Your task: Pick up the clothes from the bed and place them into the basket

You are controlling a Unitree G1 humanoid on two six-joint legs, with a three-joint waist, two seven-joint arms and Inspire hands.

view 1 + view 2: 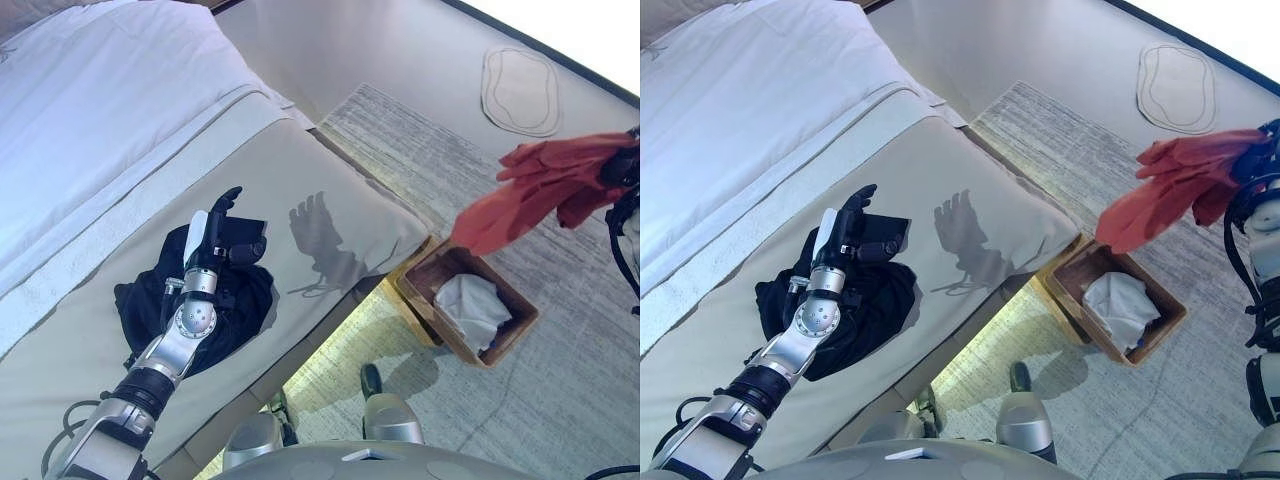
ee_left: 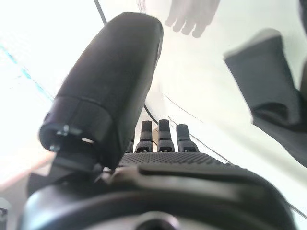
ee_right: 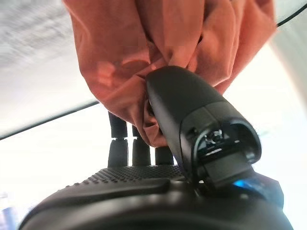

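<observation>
My right hand (image 3: 182,124) is shut on a rust-red garment (image 1: 540,185) and holds it in the air at the right, above and a little beyond the brown basket (image 1: 417,293) on the floor beside the bed. The cloth bunches between its thumb and fingers (image 3: 144,57). A white garment (image 1: 475,305) lies in the basket. A black garment (image 1: 235,315) lies on the beige bed cover (image 1: 330,180). My left hand (image 1: 215,225) hovers over the black garment with its fingers straight and holds nothing; it also shows in the left wrist view (image 2: 120,86).
The bed has a white duvet (image 1: 110,90) at the far left. A grey rug (image 1: 450,170) lies on the floor under the basket. A pale oval mat (image 1: 520,90) lies at the back right.
</observation>
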